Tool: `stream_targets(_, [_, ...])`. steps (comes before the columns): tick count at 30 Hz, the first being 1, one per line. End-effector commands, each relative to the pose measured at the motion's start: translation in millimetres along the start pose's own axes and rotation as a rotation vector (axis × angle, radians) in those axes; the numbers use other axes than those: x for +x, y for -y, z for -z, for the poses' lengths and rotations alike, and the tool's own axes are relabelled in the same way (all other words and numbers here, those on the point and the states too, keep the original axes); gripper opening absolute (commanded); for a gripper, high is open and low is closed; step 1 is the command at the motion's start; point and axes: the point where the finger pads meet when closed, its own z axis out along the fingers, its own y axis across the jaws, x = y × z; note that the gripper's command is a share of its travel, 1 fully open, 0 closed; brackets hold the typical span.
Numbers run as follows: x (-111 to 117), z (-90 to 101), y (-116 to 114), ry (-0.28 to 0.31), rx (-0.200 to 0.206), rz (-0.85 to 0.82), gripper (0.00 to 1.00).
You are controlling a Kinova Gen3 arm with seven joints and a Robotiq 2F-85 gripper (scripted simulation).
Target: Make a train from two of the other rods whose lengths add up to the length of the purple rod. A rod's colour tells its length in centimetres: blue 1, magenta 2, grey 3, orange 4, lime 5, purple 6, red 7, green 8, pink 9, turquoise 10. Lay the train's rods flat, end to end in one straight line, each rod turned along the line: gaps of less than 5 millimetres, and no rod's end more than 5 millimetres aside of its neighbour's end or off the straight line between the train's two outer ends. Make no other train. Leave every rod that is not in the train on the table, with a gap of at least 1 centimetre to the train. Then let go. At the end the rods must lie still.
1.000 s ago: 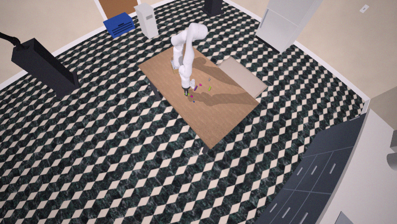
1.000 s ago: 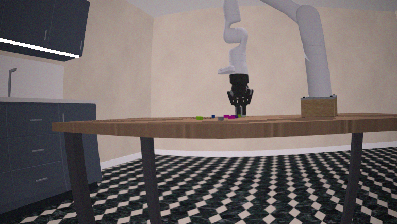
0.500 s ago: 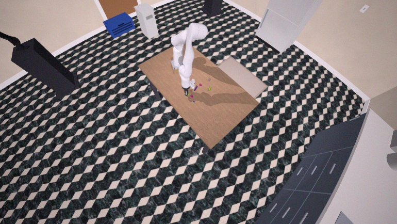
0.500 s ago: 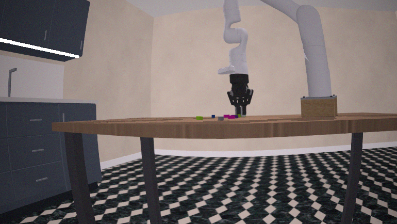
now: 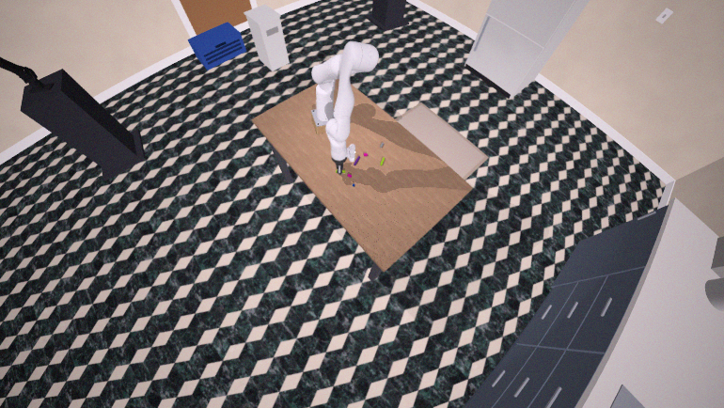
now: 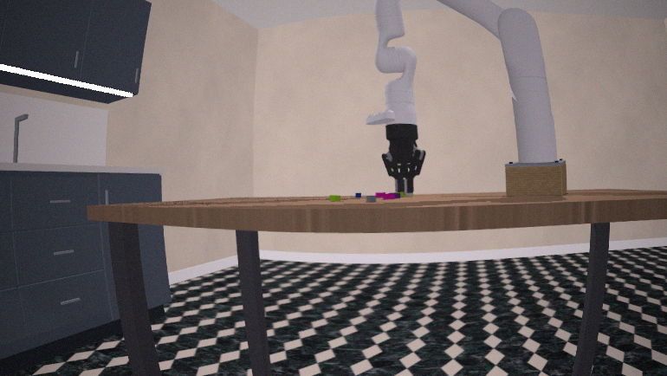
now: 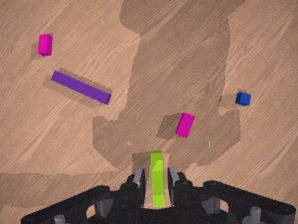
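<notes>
Top view: set high above the wooden table (image 5: 405, 223) (image 6: 327, 217) (image 7: 270, 165), well back, facing steeply down. Exterior view: beside the table, near its edge, facing level across its top. Wrist view: close above the table, facing down; it shares the purple rod (image 5: 356, 160) (image 7: 81, 87) with the top view.

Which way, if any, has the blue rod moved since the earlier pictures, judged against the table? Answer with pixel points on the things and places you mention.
No: the blue rod (image 5: 353, 184) (image 6: 358, 195) (image 7: 243, 99) shows no visible shift against the table (image 5: 385, 227) (image 6: 233, 219) (image 7: 270, 150) in the top view.
</notes>
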Motion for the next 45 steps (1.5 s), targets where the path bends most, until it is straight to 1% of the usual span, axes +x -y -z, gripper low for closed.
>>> stream_targets(1, [-0.7, -0.5, -3.4, 0.003, -0.008, 0.006, 0.05])
stream_targets(35, [-0.7, -0.1, -3.4, 0.003, -0.007, 0.006, 0.05])
stream_targets(43, [-1.0, 6.8, -2.3, 0.003, -0.006, 0.006, 0.05])
stream_targets(45, [-1.1, 11.8, -1.7, 0.003, -0.005, 0.005, 0.05])
